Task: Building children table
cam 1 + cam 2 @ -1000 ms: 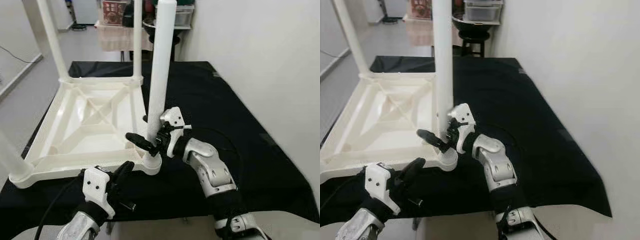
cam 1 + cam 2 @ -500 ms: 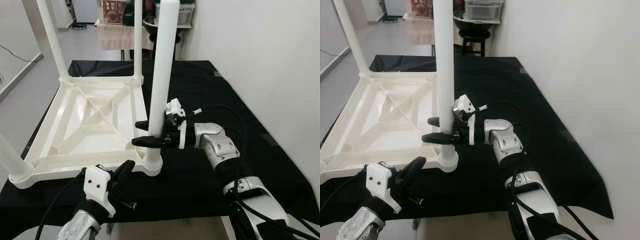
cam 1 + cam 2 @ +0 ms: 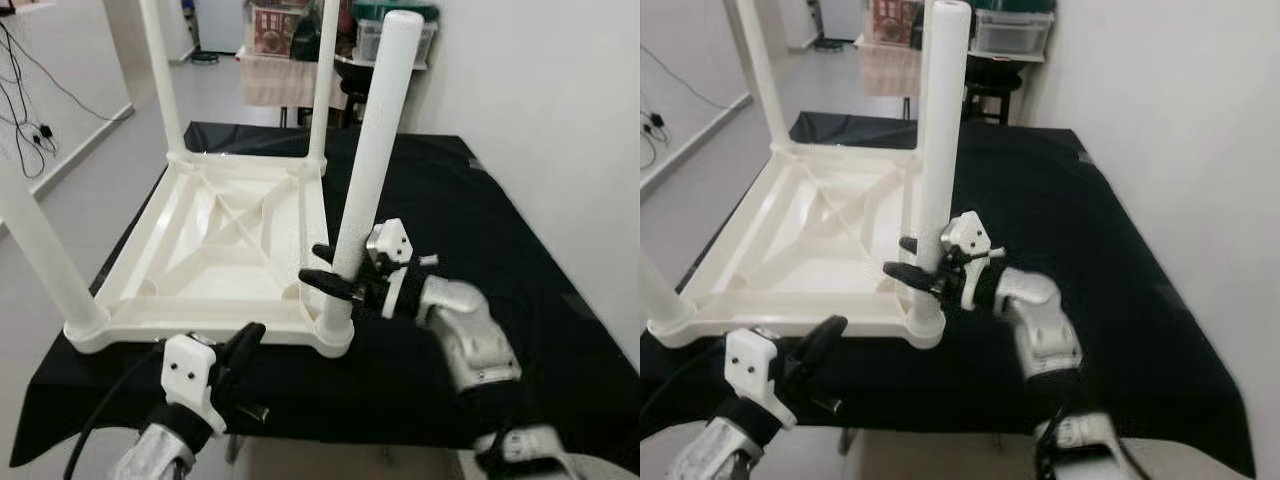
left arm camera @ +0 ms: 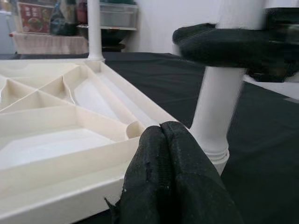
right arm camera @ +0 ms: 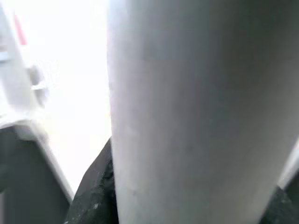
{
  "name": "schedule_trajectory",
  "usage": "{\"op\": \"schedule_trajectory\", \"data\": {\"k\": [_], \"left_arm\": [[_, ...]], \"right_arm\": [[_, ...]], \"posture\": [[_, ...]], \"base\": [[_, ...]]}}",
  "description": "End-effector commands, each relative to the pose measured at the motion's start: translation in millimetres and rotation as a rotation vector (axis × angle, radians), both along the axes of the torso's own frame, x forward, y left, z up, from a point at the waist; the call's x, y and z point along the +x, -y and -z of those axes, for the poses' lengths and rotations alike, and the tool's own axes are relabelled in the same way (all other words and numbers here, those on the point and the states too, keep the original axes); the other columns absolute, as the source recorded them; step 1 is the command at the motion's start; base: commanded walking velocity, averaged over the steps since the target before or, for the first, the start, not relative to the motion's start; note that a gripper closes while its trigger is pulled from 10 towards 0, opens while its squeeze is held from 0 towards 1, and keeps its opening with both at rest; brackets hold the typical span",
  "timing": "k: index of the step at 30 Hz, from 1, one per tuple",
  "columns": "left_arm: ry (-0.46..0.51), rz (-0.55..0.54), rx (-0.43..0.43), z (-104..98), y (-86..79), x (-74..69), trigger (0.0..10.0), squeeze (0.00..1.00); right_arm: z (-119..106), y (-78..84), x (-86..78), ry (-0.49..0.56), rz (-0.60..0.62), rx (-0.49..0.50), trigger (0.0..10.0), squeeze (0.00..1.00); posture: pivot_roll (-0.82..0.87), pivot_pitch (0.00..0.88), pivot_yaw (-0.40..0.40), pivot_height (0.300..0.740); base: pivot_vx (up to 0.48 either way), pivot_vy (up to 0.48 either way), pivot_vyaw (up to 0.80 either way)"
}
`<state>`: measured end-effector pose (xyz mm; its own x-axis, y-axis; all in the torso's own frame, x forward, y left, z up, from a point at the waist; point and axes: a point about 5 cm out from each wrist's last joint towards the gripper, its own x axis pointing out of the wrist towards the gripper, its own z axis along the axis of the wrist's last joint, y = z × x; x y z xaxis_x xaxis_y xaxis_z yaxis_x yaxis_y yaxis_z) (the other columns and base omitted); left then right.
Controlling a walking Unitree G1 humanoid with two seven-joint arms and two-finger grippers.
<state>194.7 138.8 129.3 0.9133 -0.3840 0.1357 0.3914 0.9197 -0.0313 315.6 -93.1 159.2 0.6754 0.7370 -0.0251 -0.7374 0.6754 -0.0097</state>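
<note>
One white plastic children's table (image 3: 210, 250) lies upside down on a black-covered tabletop (image 3: 520, 300), ribbed underside facing up. Four white legs counted, all standing upward from its corners: one at the near left corner (image 3: 45, 260), two at the far corners (image 3: 163, 80) (image 3: 322, 85), and one at the near right corner (image 3: 368, 165), seated in its round socket and leaning slightly to the right.

Right pincer (image 3: 335, 268): its two black fingers sit either side of the near right leg, low on the shaft just above the socket, closed around it. The right wrist view has the pale leg pressed close against the lens, with black finger surface at the lower edges.

Left pincer (image 3: 240, 350): held below the near edge of the table frame, fingers pressed together, nothing between them. In the left wrist view its tips (image 4: 163, 154) point at the frame's near rim, just beside the socket.

Beyond the tabletop: a small cloth-covered table carrying boxes and one clear bin (image 3: 400, 35). White wall on the right.
</note>
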Motion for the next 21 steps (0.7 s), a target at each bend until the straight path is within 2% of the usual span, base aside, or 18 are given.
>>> {"op": "schedule_trajectory", "data": {"k": [1, 2, 3, 5, 8, 9, 10, 11, 12, 15, 16, 17, 18, 20, 21], "left_arm": [[-0.013, 0.01, 0.007, 0, -1.7, -2.1, 10.0, 0.0], [-0.013, 0.01, 0.007, 0, -1.7, -2.1, 10.0, 0.0], [-0.014, 0.01, 0.008, -1, -2.5, -2.7, 10.0, 0.0], [-0.015, 0.011, 0.009, -1, -2.4, -2.8, 10.0, 0.0], [-0.018, 0.009, 0.011, 0, -2.7, -3.7, 10.0, 0.0], [-0.018, 0.009, 0.011, 0, -2.7, -3.7, 10.0, 0.0], [-0.018, 0.009, 0.011, 0, -2.9, -4.1, 10.0, 0.0], [-0.018, 0.009, 0.011, 0, -2.9, -4.1, 10.0, 0.0], [-0.018, 0.008, 0.01, 0, -3.0, -4.3, 10.0, 0.0], [-0.019, 0.009, 0.01, 0, -3.1, -4.3, 10.0, 0.0], [-0.021, 0.012, 0.008, 1, -2.8, -4.0, 10.0, 0.0], [-0.021, 0.012, 0.008, 1, -2.8, -4.0, 10.0, 0.0], [-0.023, 0.015, 0.007, 1, -2.0, -3.5, 10.0, 0.0], [-0.023, 0.015, 0.007, 1, -2.0, -3.5, 10.0, 0.0], [-0.025, 0.017, 0.006, 1, -1.0, -2.9, 10.0, 0.0]], "right_arm": [[32, 13.2, -12.1, -0.177, 0.299, -0.133, 0.0, 0.0], [32, 13.2, -12.1, -0.177, 0.299, -0.133, 0.0, 0.0], [32, 10.3, -23.4, -0.201, 0.413, -0.114, 0.0, 0.0], [33, 7.2, -19.4, -0.196, 0.424, -0.125, 0.0, 0.0], [31, 2.5, 5.9, -0.152, 0.444, -0.149, 0.0, 0.0], [31, 2.5, 5.9, -0.152, 0.444, -0.149, 0.0, 0.0], [28, -0.4, 11.6, -0.144, 0.454, -0.144, 3.9, 0.0], [28, -0.4, 11.6, -0.144, 0.454, -0.144, 3.9, 0.0], [25, -1.6, 14.6, -0.137, 0.47, -0.144, 10.0, 0.0], [22, -2.8, 18.5, -0.128, 0.47, -0.136, 10.0, 0.0], [17, -3.2, 23.7, -0.118, 0.473, -0.135, 10.0, 1.0], [17, -3.2, 23.7, -0.118, 0.473, -0.135, 10.0, 1.0], [14, -2.6, 30.3, -0.11, 0.466, -0.147, 10.0, 1.0], [14, -2.6, 30.3, -0.11, 0.466, -0.147, 10.0, 1.0], [8, -3.6, 36.4, -0.103, 0.439, -0.139, 10.0, 1.0]], "posture": [[0.13, 0.058, -0.073, 0.74], [0.13, 0.058, -0.073, 0.74], [0.13, 0.058, -0.073, 0.74], [0.14, 0.051, -0.074, 0.74], [0.15, 0.047, -0.075, 0.74], [0.15, 0.047, -0.075, 0.74], [0.15, 0.047, -0.075, 0.74], [0.15, 0.047, -0.075, 0.74], [0.15, 0.047, -0.075, 0.74], [0.15, 0.041, -0.067, 0.74], [0.14, 0.04, -0.063, 0.74], [0.14, 0.04, -0.063, 0.74], [0.15, 0.036, -0.068, 0.74], [0.15, 0.036, -0.068, 0.74], [0.16, 0.036, -0.074, 0.74]], "base": [[0.0, 0.0, 0.0], [0.0, 0.0, 0.0], [0.0, 0.0, 0.0], [0.0, 0.0, 0.0], [0.0, 0.0, 0.0], [0.0, 0.0, 0.0], [0.0, 0.0, 0.0], [0.0, 0.0, 0.0], [0.0, 0.0, 0.0], [0.0, 0.0, 0.0], [0.0, 0.0, 0.0], [0.0, 0.0, 0.0], [0.0, 0.0, 0.0], [0.0, 0.0, 0.0], [0.0, 0.0, 0.0]]}}
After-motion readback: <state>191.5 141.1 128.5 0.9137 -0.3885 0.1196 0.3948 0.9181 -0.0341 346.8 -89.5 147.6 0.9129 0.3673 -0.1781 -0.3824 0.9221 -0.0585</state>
